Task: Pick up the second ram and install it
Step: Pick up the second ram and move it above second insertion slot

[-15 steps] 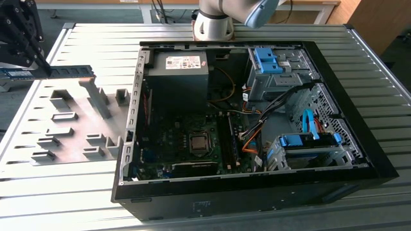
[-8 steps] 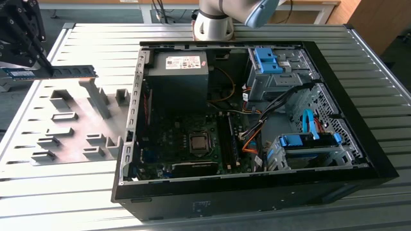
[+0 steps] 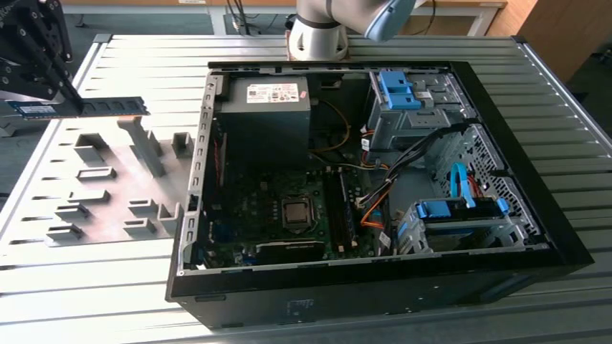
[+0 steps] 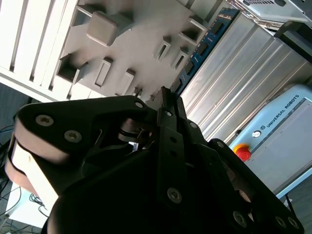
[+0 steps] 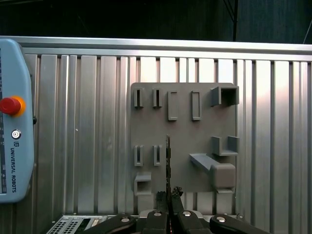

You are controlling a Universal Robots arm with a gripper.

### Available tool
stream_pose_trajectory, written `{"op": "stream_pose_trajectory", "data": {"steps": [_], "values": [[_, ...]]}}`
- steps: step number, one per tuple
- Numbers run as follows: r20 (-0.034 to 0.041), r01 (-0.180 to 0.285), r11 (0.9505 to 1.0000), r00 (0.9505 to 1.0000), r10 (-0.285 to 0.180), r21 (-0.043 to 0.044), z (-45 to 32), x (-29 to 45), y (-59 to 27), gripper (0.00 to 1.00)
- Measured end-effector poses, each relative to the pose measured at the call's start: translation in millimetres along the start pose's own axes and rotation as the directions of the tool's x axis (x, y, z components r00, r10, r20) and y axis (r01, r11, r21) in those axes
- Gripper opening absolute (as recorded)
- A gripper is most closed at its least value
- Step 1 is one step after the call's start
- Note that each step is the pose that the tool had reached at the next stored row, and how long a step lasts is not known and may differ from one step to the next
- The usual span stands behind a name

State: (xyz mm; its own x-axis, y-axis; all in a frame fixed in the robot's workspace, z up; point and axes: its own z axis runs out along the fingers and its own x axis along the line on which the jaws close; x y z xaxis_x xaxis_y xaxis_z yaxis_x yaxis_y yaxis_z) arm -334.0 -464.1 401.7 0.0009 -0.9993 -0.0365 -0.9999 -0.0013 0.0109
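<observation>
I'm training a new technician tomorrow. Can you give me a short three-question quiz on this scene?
1. True or false: the gripper holds the memory stick in the air above the grey holder plate.
2. Multiple choice: the computer case is A) closed, B) lying open with its inside exposed, C) standing upright.
3. Fill in: in the first wrist view the stick appears ___-on, as a thin line.
Key: 1 true; 2 B; 3 edge.

Exterior view high over the black computer case on the ribbed aluminium table, first wrist view straight down, second wrist view close and slanted, all three share the grey slotted holder plate.
</observation>
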Motion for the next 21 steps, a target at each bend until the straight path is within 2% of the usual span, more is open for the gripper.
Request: {"op": "stream_pose_trajectory", "data": {"steps": [11,21], "values": [[0.0000,0.000,1.0000,1.0000,0.000,0.0000,-0.1,0.0,-7.0,0.14],[-0.0001,0.000,1.0000,1.0000,0.000,-0.0001,-0.2,0.0,-17.6,0.14]]}}
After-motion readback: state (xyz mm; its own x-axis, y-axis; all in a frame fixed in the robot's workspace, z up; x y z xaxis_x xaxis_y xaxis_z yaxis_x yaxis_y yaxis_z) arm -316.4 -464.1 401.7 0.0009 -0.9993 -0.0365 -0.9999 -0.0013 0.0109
